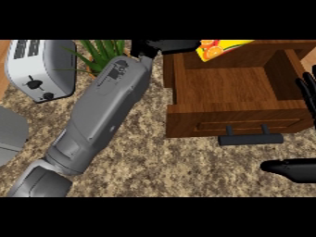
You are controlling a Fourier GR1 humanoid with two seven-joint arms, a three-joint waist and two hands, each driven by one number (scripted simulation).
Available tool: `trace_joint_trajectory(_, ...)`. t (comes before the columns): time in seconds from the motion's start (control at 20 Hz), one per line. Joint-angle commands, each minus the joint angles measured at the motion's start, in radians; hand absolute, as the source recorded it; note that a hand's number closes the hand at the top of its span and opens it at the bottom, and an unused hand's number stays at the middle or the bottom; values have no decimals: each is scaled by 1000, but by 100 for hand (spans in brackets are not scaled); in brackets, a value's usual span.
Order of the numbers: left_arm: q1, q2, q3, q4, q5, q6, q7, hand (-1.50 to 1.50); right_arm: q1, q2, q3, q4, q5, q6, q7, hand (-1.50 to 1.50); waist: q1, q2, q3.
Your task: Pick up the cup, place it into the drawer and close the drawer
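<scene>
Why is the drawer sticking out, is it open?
Yes, open. The drawer is pulled out, and you can see its bare wooden floor from above, with the handle at the front.

The black left hand (166,46) is cut off at the top edge, so whatever it holds shows only in part. The orange-printed yellow cup (218,48) and silver toaster (41,67) are clipped there too.
</scene>
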Motion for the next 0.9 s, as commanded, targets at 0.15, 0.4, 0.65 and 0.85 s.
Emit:
trace_joint_trajectory(0.15, -97, 0, -107, 120, 114, 51, 22, 150, -9, 15, 17, 0, 21, -14, 6, -150, -4, 0, 0)
trace_joint_trajectory(0.4, -45, 0, -247, 183, 184, 70, -68, 150, -54, 20, 23, 13, 13, -21, 21, -150, -26, 6, 0)
trace_joint_trajectory(0.65, -90, 0, -376, 199, 199, 149, 38, 150, -71, -16, 0, 85, -2, 26, -36, -150, -37, 8, 1)
trace_joint_trajectory(0.85, -92, 0, -441, 210, 220, 143, 73, -150, -48, -5, -4, 22, -19, 10, 11, -150, -46, 8, 1)
